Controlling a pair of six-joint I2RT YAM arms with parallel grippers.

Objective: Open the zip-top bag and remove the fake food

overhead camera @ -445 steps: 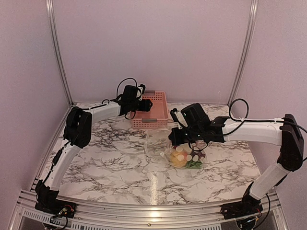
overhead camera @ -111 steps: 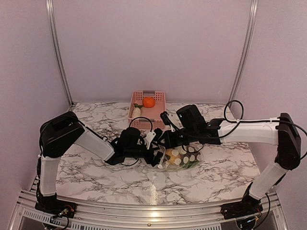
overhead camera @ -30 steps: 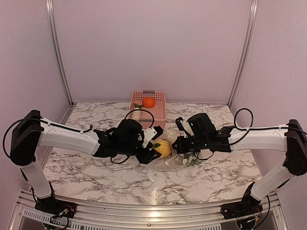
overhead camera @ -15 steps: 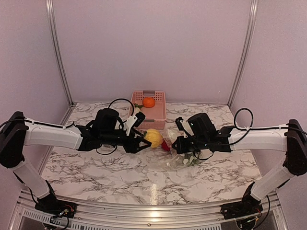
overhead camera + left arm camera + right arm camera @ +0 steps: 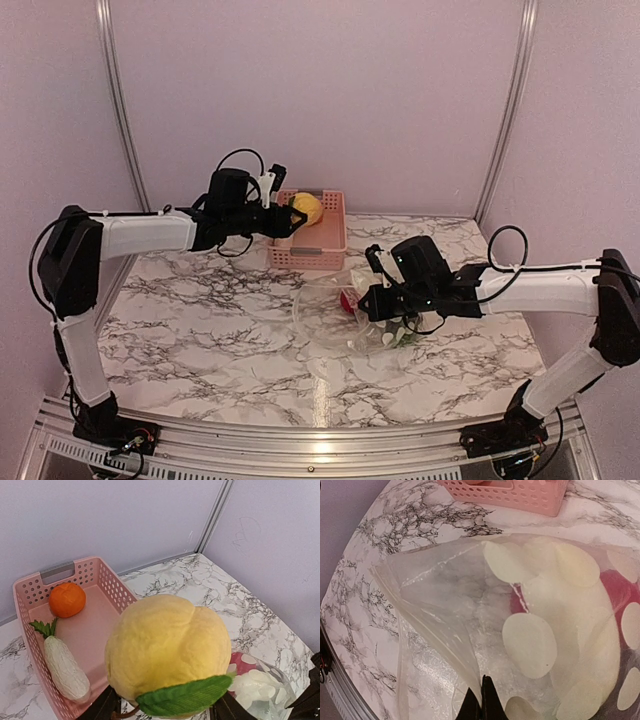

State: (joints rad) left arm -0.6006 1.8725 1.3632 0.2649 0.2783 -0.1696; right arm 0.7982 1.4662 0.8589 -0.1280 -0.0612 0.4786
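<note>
My left gripper [image 5: 292, 214] is shut on a yellow toy fruit [image 5: 306, 208] with a green leaf [image 5: 185, 697] and holds it above the pink basket [image 5: 330, 240]. The fruit [image 5: 167, 650] fills the lower middle of the left wrist view. The clear zip-top bag [image 5: 335, 315] with white dots lies open on the table, its mouth toward the left. My right gripper [image 5: 372, 303] is shut on the bag's plastic [image 5: 470, 645], pinching an upper layer. A red piece [image 5: 349, 299] and green leafy piece [image 5: 405, 338] show inside the bag.
The pink basket [image 5: 112, 587] stands at the back against the wall and holds an orange toy fruit [image 5: 66, 599] and a white radish with green leaves [image 5: 65, 670]. Pale walls and metal corner posts [image 5: 510, 110] close in the marbled table [image 5: 200, 330].
My left gripper has carried the yellow fruit out of the bag, up and back to above the pink basket. My right gripper has kept its hold on the bag.
</note>
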